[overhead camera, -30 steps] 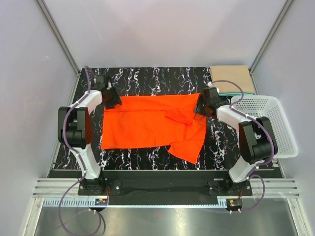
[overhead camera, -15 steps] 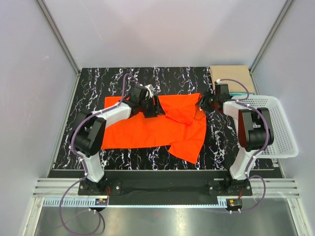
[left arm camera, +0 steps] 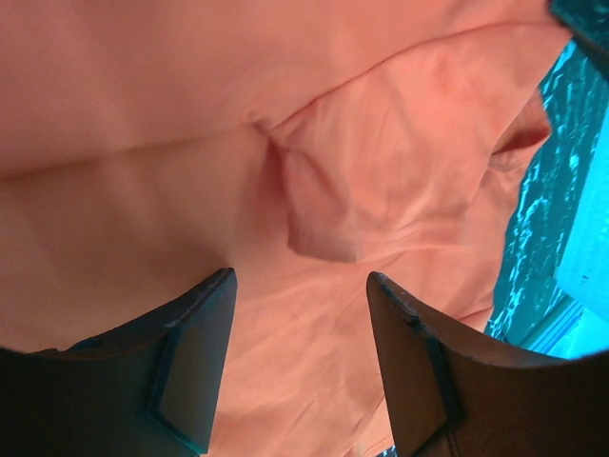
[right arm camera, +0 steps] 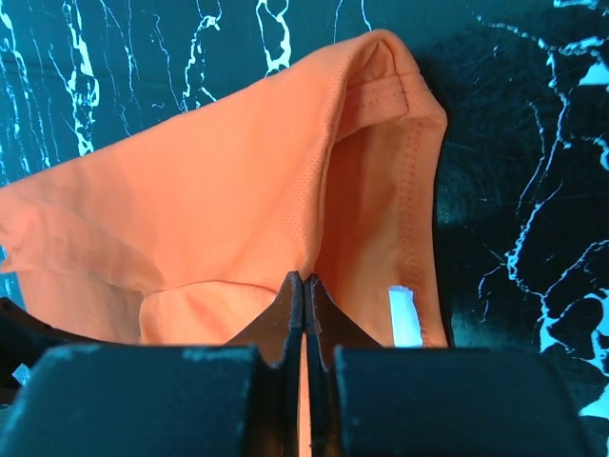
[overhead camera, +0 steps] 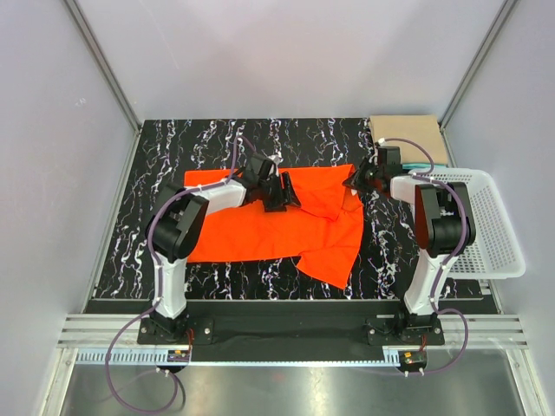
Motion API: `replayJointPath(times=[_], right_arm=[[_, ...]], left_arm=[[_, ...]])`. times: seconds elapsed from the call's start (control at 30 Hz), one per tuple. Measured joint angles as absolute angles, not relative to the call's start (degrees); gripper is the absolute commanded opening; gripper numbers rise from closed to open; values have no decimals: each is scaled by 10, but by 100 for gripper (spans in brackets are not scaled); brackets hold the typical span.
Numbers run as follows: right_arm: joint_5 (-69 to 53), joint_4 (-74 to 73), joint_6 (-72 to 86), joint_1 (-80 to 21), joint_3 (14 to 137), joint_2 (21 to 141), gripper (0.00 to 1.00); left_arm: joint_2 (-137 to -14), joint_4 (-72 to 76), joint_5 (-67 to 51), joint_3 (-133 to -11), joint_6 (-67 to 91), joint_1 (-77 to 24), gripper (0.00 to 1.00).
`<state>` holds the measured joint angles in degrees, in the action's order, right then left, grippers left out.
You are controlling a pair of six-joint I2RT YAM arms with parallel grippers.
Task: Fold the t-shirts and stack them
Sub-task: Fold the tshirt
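Observation:
The orange-red t-shirt (overhead camera: 260, 230) lies spread on the black marbled table, with its right part folded and rumpled. My left gripper (overhead camera: 284, 195) is open just above the shirt's far middle; the left wrist view shows both fingers apart over creased orange cloth (left arm camera: 190, 95), with nothing between them (left arm camera: 300, 281). My right gripper (overhead camera: 357, 180) is shut on a fold at the shirt's far right corner (right arm camera: 238, 190), its tips pinched together (right arm camera: 304, 278) next to the white label (right arm camera: 403, 314). A folded tan shirt (overhead camera: 406, 134) lies on a teal one (overhead camera: 408, 161) at the far right.
A white mesh basket (overhead camera: 481, 225) stands at the table's right edge, beside the right arm. The grey walls enclose the table on three sides. The bare marbled table (overhead camera: 156, 152) shows at the far left and along the near edge.
My left arm has swung right from the shirt's far left corner to its far middle. My right gripper has shifted slightly toward the far side.

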<state>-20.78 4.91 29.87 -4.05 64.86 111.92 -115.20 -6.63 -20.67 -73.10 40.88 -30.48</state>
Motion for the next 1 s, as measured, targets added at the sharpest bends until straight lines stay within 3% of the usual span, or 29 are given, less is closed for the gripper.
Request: replayJointPath(times=[0.4,0.57,0.7,0.83,1.0], right_arm=[[-204,72,342,-40,606,1116,0],[-199,79,347,-39,596,1116,1],[-184,67,343,-36,604,1115,19],[-175,53,330,-29,625,1115,34],[-160,-31,306,-25,669,1092,33]], left_arm=[[-1178,-74,-208,-769,413,-308,62],[-1186,-89,-207,-782,417,-310,50],[-1191,-114,-196,-802,417,-311,47],[-1189,-165,-171,-829,405,-310,56],[-1148,-232,-126,-839,375,-301,59]])
